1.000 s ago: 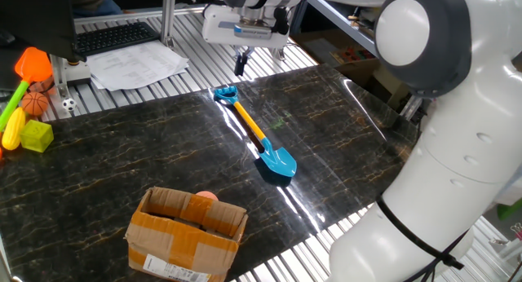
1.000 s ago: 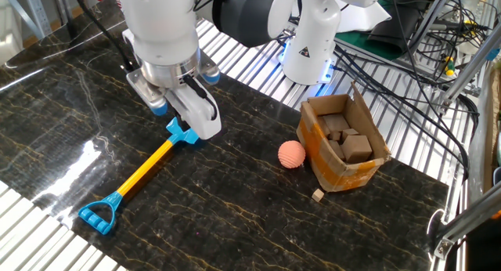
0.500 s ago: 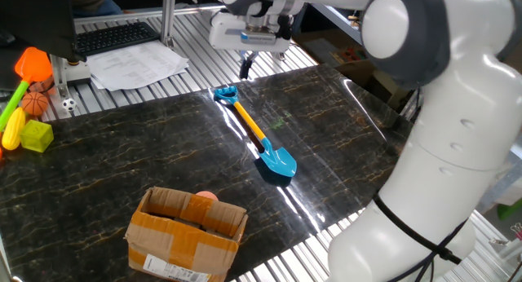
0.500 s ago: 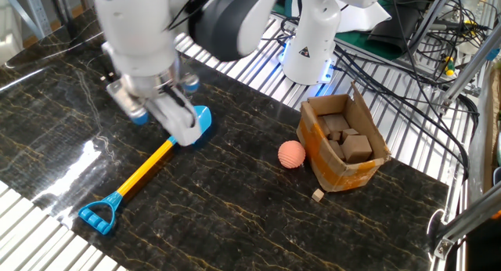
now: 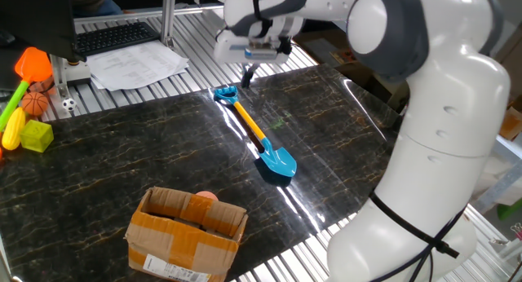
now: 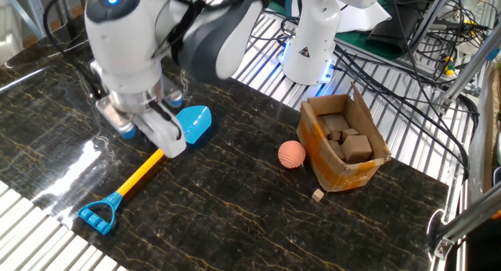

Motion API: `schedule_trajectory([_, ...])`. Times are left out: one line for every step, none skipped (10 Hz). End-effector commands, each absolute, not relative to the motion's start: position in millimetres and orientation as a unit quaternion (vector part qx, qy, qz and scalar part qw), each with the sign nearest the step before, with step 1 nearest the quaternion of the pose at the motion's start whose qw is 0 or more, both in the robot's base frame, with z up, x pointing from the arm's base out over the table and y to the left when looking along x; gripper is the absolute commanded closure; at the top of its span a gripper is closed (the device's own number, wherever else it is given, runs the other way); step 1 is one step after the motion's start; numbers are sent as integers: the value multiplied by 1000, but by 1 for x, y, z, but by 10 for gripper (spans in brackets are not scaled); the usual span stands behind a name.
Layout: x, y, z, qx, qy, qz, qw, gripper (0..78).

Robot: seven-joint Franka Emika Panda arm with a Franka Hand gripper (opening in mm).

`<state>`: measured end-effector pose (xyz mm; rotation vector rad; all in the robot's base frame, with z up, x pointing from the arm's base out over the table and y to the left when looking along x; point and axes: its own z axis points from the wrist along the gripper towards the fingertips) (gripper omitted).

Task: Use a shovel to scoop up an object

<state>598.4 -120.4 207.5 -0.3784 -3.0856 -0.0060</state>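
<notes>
One shovel (image 6: 139,175) flat on the table (image 6: 235,216): blue blade, yellow shaft, blue loop handle. One salmon ball (image 6: 291,154) beside one box (image 6: 342,145). Gripper (image 5: 247,77) above the shaft (finger state unclear).

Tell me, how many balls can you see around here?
3, maybe more hidden. A salmon ball beside the cardboard box; a mini basketball among toys at the table edge; a tiny soccer ball beside it.

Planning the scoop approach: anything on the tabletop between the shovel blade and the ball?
Nothing visible. In the other fixed view, bare tabletop runs from the shovel blade to the ball. The cardboard box sits just beyond the ball, not between. The gripper hangs above the shovel's shaft.
</notes>
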Motion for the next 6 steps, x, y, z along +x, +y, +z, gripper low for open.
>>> schedule_trajectory([609, -140, 171, -96, -995, -4, -10, 776])
schedule_trajectory([610, -145, 163, -88, -996, -4, -16, 776])
schedule_trajectory([611, -150, 155, -80, -997, -4, -19, 776])
schedule_trajectory([612, -153, 148, -76, -997, -4, -23, 776])
schedule_trajectory([612, -154, 143, -75, -997, -4, -23, 776])
schedule_trajectory([613, -155, 139, -72, -997, -4, -24, 776])
